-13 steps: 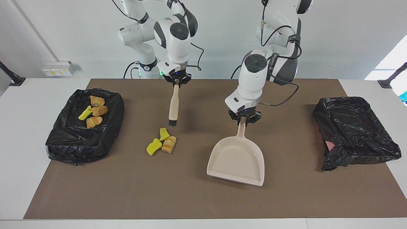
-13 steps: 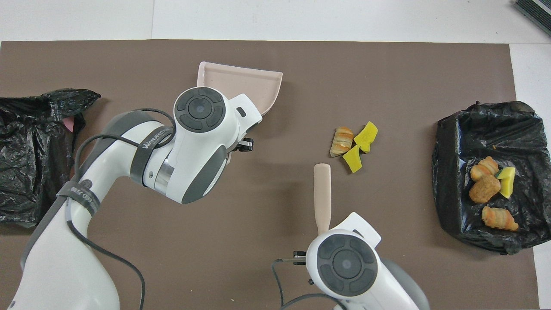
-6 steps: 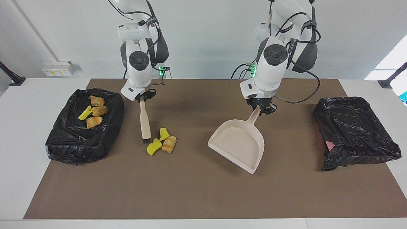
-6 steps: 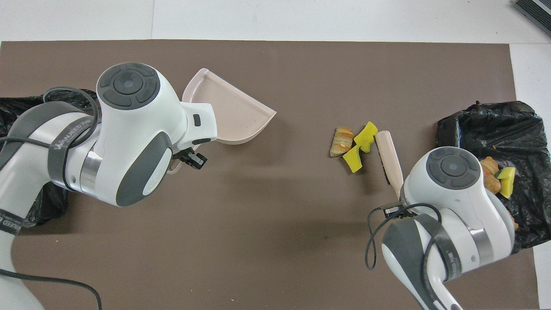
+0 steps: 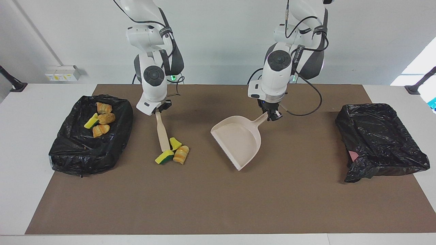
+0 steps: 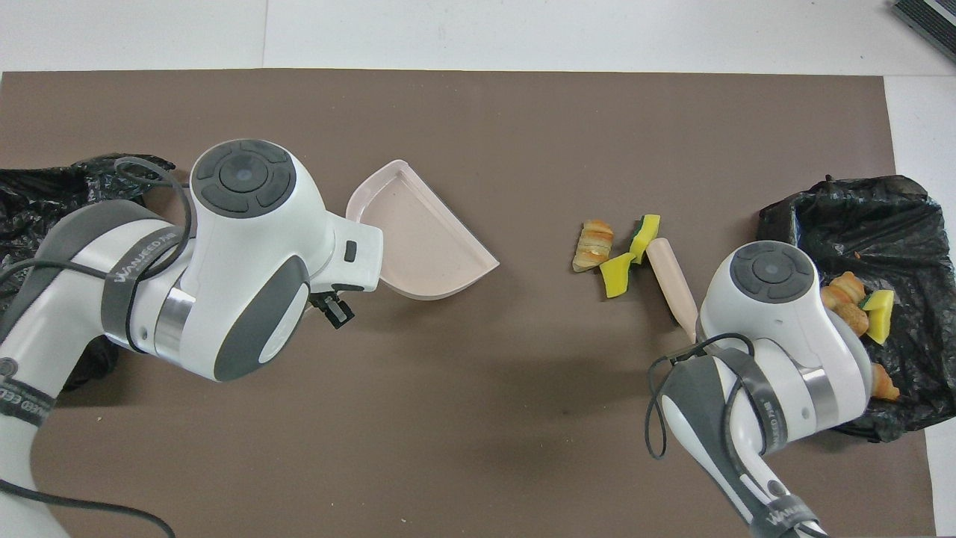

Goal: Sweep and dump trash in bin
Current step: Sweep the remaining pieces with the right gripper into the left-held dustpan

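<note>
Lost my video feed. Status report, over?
Right gripper shut on brush, bristles at three loose scraps. Left gripper shut on dustpan, mouth facing scraps. Nothing lies between.

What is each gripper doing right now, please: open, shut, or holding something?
Left gripper: shut on the dustpan handle, over the mat.
Right gripper: shut on the brush handle, its bristles down at the loose trash.

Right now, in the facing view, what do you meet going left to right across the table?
Trash-filled black bin → brush → loose trash → dustpan → second black bin.
</note>
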